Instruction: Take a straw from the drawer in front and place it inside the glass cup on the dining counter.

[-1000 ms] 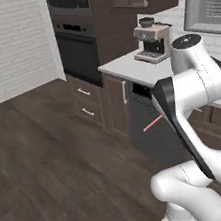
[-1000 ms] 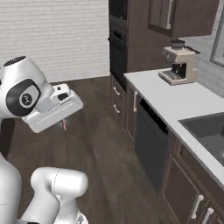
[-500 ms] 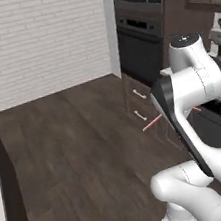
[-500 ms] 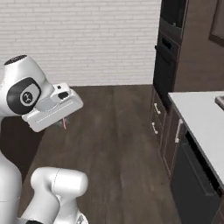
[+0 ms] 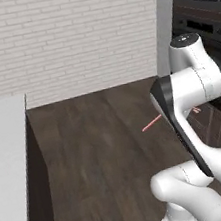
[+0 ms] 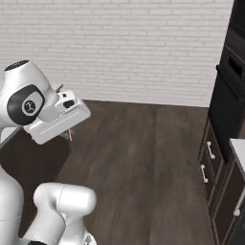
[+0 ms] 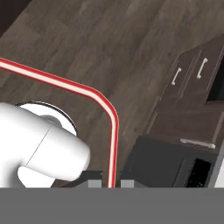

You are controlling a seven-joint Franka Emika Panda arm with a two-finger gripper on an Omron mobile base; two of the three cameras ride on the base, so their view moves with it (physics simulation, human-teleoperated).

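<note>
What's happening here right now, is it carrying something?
Yes. The arm has the straw pinched between its shut fingers and carries it above the dark wood floor. In the left base view the straw's red tip pokes out beside the arm, and a white counter edge sits at the left. Dark cabinets and an oven stand along the right. No cup can be seen, so the straw has not yet been placed.

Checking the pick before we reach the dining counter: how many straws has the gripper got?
1. The red straw is pinched between the shut gripper fingertips, bending away across the hand view; its tip pokes out beside the arm. Another could hide behind it.
</note>
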